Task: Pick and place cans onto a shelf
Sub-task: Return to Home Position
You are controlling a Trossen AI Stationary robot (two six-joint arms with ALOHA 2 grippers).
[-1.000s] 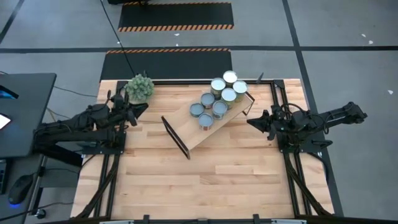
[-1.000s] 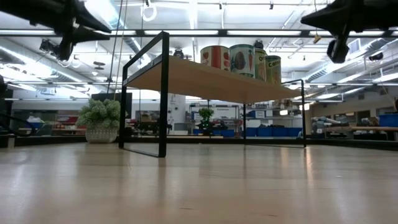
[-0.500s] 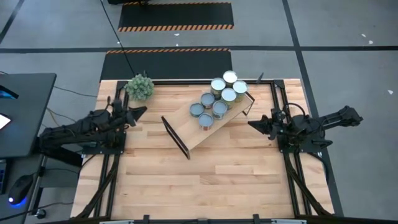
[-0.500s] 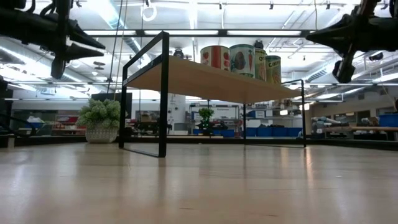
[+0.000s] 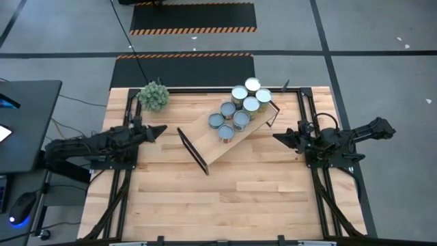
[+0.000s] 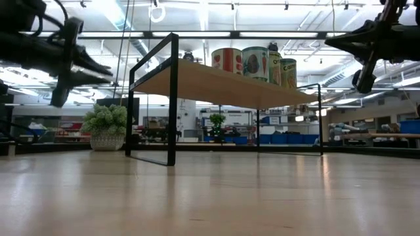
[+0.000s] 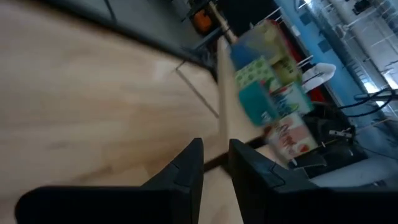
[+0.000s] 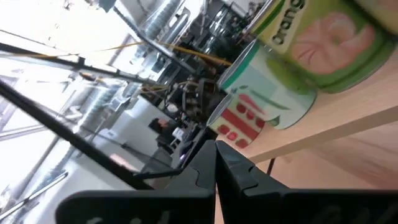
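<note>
Between the two arms, on the table (image 5: 225, 198): the shelf (image 5: 205, 145), laid slantwise, long side running from near the left gripper (image 5: 161, 128) away toward the far right corner. On its far half, the cans (image 5: 240, 108), about eight, standing upright and packed close together. Nearer to the right gripper (image 5: 276, 135) than to the left one, with the bare half of the board on the left one's side. For the left gripper: fingers (image 7: 189, 168) a thin gap apart, holding nothing, pointing at the shelf's near end. For the right gripper: fingers pressed together, empty too, near the black frame at the can end. No can down on the table (so probably nothing left to fetch, only arms to tuck away). Short round tins, hard and smooth, with flat shiny tops in silver or grey-blue and bright labels around the sides. Pale smooth wood for the board, thin black metal for its end frames. At the far left corner, a spiky green plant ball (image 5: 153, 96), well apart from the cans.
</note>
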